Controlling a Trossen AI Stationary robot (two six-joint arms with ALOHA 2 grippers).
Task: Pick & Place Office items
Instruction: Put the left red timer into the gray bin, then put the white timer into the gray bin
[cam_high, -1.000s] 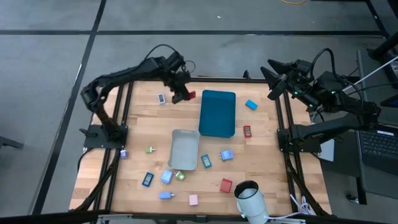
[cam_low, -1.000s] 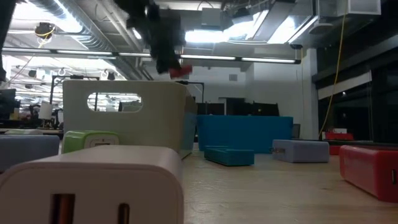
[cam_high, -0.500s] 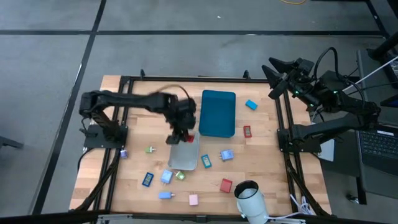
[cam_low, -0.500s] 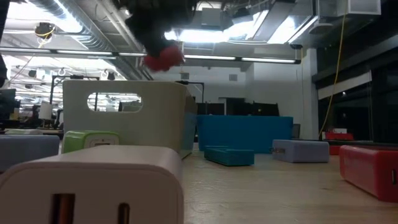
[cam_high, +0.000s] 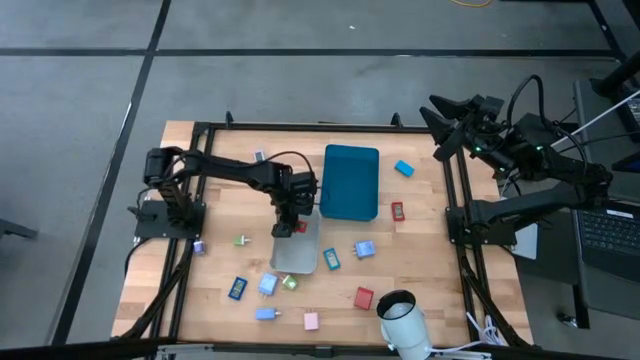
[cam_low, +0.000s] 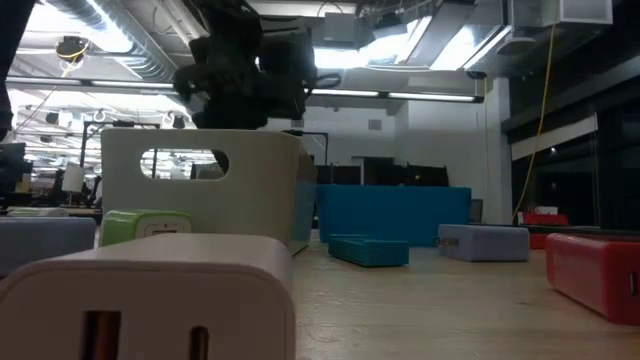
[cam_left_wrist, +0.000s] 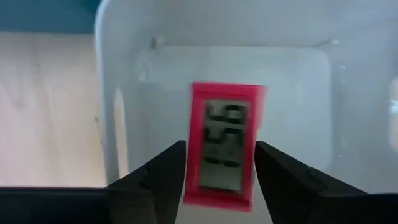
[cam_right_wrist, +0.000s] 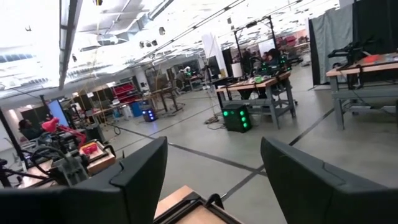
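We see a pale wooden table (cam_high: 420, 260) filling the middle of the overhead frame, its planks smooth and light. At centre stands a flat, rectangular teal tray (cam_high: 350, 182) with rounded corners; just below and left of it lies a smaller grey plastic bin (cam_high: 296, 245), glossy and round-cornered.

The left gripper (cam_high: 285, 220) hangs over the bin's upper end. In its wrist picture, a flat red clock (cam_left_wrist: 225, 151) with a grey digit display sits between the two dark fingers (cam_left_wrist: 163, 167), above the bin's floor; gaps show on both sides of it, so the fingers stand slightly wider than the clock and do not press it.

The right gripper (cam_high: 440, 112) waits at the upper right, off the table's edge, fingers spread wide.

Tiny blocky pieces lie scattered across the lower half of the table.
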